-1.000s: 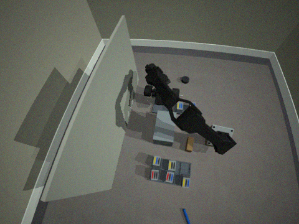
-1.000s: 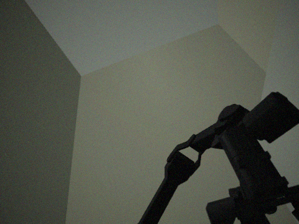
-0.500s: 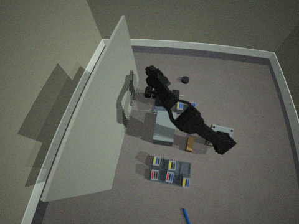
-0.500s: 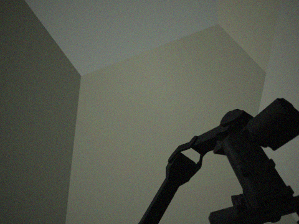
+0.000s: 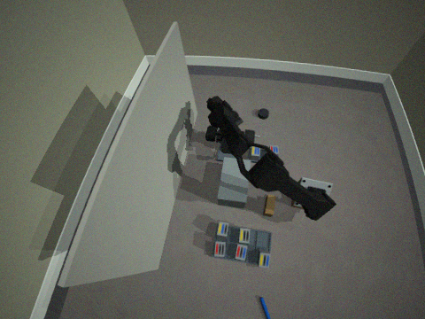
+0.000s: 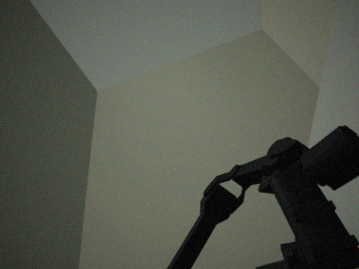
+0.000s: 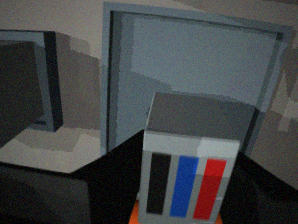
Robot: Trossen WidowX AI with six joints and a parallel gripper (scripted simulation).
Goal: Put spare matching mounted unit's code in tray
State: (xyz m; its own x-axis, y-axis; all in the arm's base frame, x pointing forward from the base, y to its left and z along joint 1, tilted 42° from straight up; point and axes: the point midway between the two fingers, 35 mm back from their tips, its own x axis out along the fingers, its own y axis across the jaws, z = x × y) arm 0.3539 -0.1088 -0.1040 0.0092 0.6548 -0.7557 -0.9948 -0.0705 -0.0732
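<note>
My gripper (image 7: 180,141) is shut on a grey spare (image 7: 187,117), whose face has black, blue and red stripes. The spare appears in front of the blue-grey tray (image 7: 105,75) (image 5: 233,198) in the wrist view; its height above it is unclear. No other object shows inside the visible part of the tray. In the top view the arm hides the fingertips. A rack (image 5: 252,255) holds several striped spares. Another rack, partly behind the arm, holds a yellow-and-blue spare (image 5: 255,151) and a red-and-blue spare (image 5: 274,150). I cannot make out the mounted unit or its code.
A tall pale panel (image 5: 133,190) stands left of the tray and arm. A tan block (image 5: 270,206) lies right of the tray, near a pale plate (image 5: 317,182) under the arm. A dark round puck (image 5: 263,113) is at the back; a blue stick (image 5: 265,307) is in front.
</note>
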